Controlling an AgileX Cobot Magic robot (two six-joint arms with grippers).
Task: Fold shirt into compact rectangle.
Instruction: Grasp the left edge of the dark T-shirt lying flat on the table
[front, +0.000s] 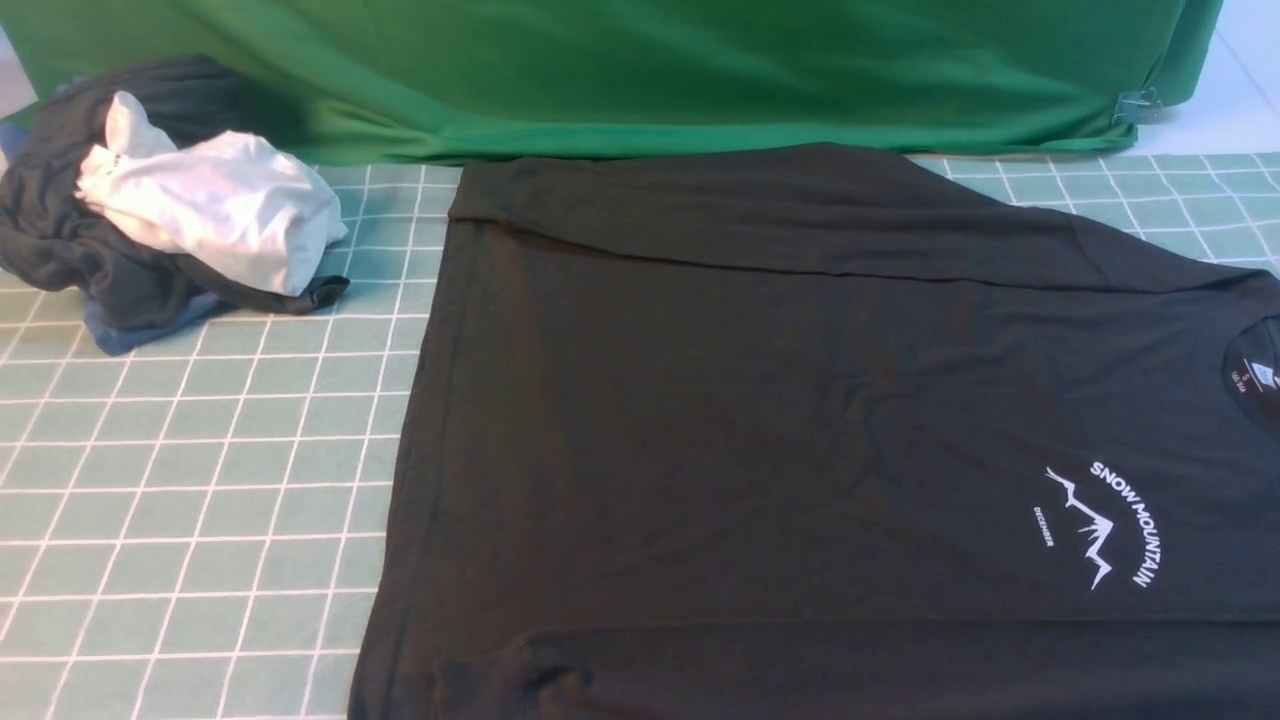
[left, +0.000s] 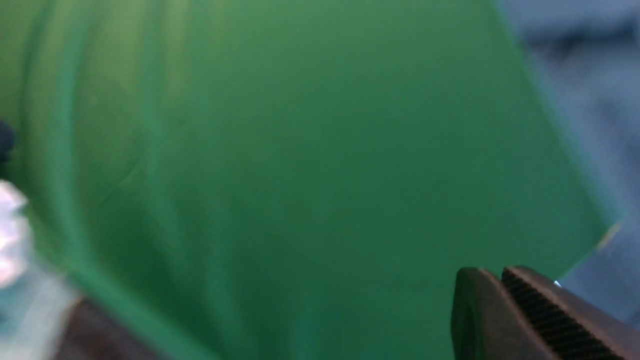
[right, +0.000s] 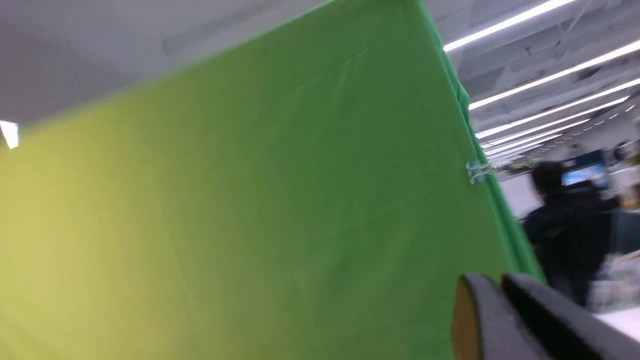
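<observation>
Large black T-shirt (front: 750, 420) lies spread on the right of the pale green gridded counter (front: 200, 480), its near and right edges cut off. Open counter lies to its left, with a crumpled white-and-dark clothes heap (front: 170, 200) at the far left. The left gripper (left: 495, 280) and right gripper (right: 497, 285) are pressed together, empty.

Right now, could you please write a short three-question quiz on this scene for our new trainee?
1. True or false: the black shirt lies bunched up in a heap.
2. Seen from the front, on which side of the shirt is the pile of clothes? A left; B right; C on top of it.
3. Fill in: the left tool and the right tool are both ___.
Key: 1 false (it is spread flat); 2 A; 3 shut.
</observation>
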